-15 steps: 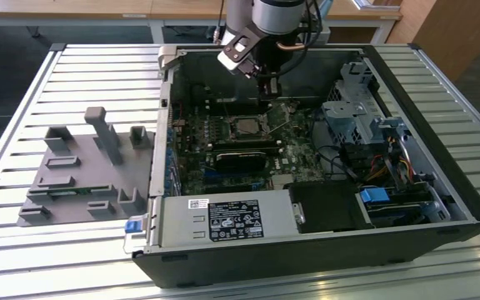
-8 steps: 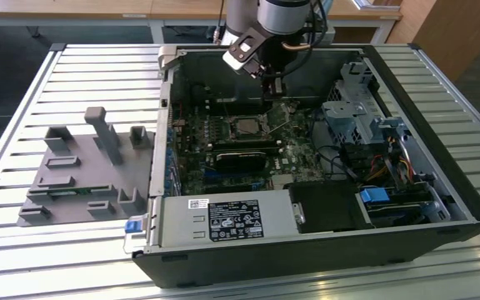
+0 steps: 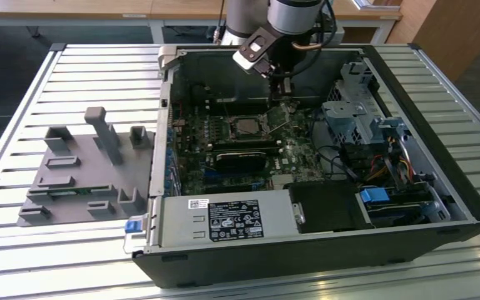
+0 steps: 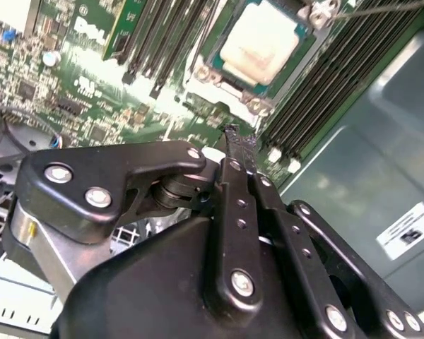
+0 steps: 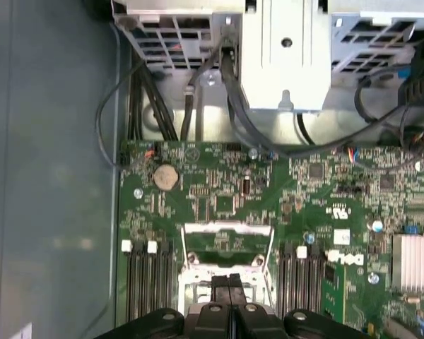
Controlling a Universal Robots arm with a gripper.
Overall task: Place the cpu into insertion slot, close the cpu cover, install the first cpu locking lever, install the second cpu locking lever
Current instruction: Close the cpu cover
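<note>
In the upper middle of the exterior view, inside the open black computer case (image 3: 307,265) that stands on the slatted metal counter (image 3: 98,69), the arm's black gripper (image 3: 282,102) hangs fingers-down over the green motherboard (image 3: 294,153). Its fingertips (image 4: 231,141) are pressed together, and nothing shows between them in either wrist view. The small, flat, square cpu with the pale silvery top (image 4: 258,46) already lies in the square, metal-rimmed insertion slot (image 3: 232,128), so the placing step looks done. In the exterior view the slot sits just below and to the left of the gripper, near it but apart from it, so the gripper is off the slot's right edge rather than centred over the chip. In the first wrist view the thin silvery cpu cover with its square window (image 5: 226,227) shows just beyond the gripper; I cannot tell whether it lies flat. A thin bare-metal locking lever (image 4: 381,8) runs out from one corner of the slot, its long axis slanting across the long dark memory slots, and it appears unlatched.
</note>
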